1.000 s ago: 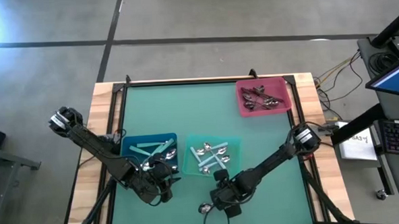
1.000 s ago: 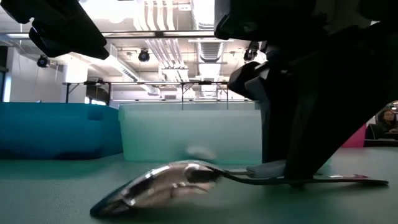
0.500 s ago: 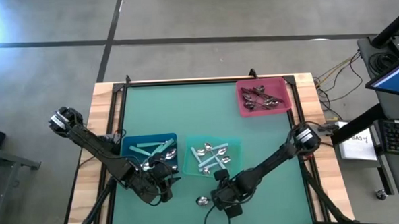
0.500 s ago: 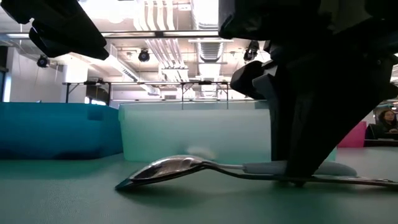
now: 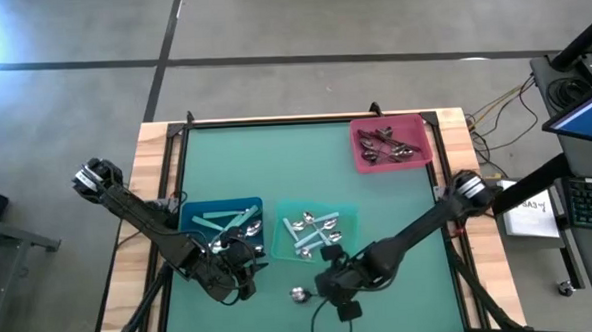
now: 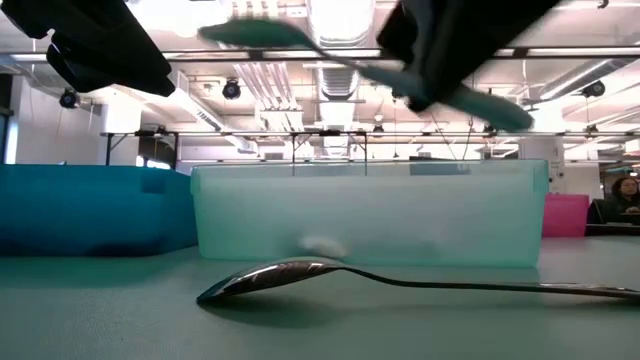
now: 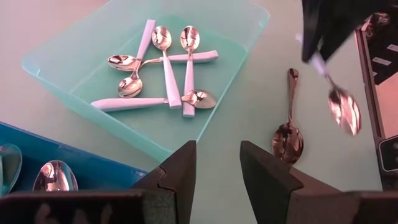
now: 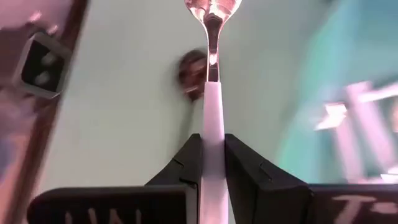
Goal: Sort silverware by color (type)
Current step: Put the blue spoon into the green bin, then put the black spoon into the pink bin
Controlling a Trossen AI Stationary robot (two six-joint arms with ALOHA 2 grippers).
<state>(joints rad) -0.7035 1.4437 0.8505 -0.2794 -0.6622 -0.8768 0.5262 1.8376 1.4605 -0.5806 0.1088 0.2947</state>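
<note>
My right gripper [image 5: 328, 282] hangs above the near middle of the table, shut on a silver spoon with a light teal handle [image 6: 400, 75] that is up in the air. An all-silver spoon [image 6: 300, 275] lies flat on the green mat below it [image 5: 299, 294] [image 7: 289, 134]. My left gripper [image 7: 217, 165] is open at the blue bin's near edge [image 5: 239, 276] and touches nothing. Teal-handled spoons [image 7: 165, 74] lie in the teal bin [image 5: 350, 216], more of them in the blue bin [image 5: 190, 223], and dark ones in the pink bin [image 5: 361, 161]. My right gripper pinches the spoon's light teal handle [image 8: 212, 118] between its two fingers, and the handle runs on back between them. The bowl [image 8: 211, 7] sticks out ahead of the fingertips. The spoon is lifted clear and tilted, bowl end higher [image 6: 250, 32], handle end lower [image 6: 505, 113].
The three bins stand on the green mat, blue and teal side by side about halfway to the far edge, pink at the far right corner. A raised black frame [image 5: 155, 142] borders the mat. Open mat lies between the bins and toward the far edge.
My right gripper has risen from the mat with the teal-handled spoon, which lay on the table a second ago and now hangs clear. The all-silver spoon has slid and turned a little on the mat and stays there.
</note>
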